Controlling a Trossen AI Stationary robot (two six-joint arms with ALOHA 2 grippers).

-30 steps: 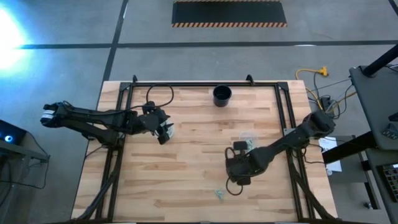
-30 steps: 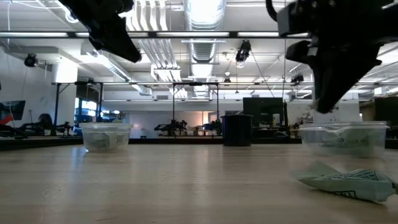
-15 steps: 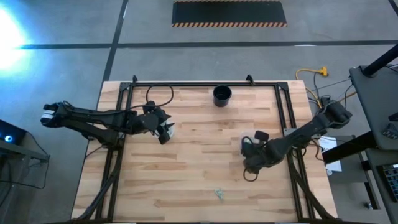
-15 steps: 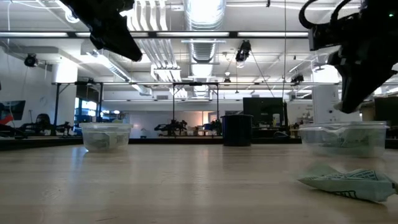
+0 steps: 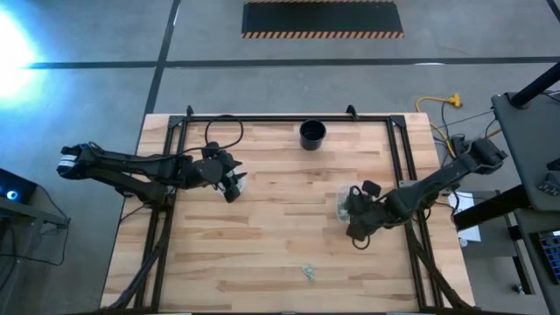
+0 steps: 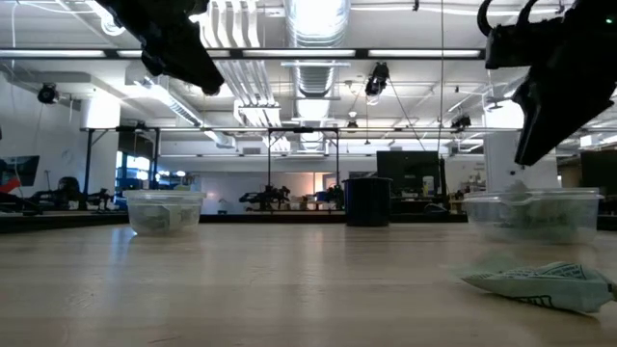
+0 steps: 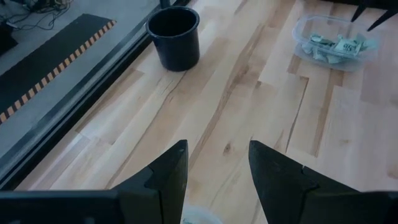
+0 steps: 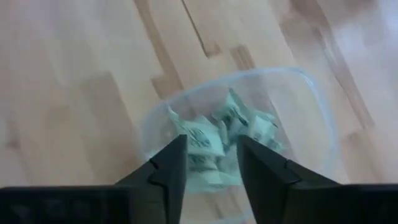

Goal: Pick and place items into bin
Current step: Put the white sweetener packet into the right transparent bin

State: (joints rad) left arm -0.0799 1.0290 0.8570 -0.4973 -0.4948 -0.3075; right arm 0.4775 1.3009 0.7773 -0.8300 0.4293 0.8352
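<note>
High looks straight down; low level across table (image 6: 241, 280); wrists close, forward.

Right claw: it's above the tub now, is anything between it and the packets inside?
Only a packet just let go, at the tub's rim. The right claw hangs open just above the clear tub, which has no lid, and the packets lie exposed right below its fingers. One stray packet lies apart on the table.

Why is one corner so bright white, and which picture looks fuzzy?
High view: strong glare washes out the grey floor at the upper left. Right wrist view: the clear plastic tub of pale green and white packets and the wooden table look smeared and soft. Low view: the crumpled packet up close is slightly out of focus.
</note>
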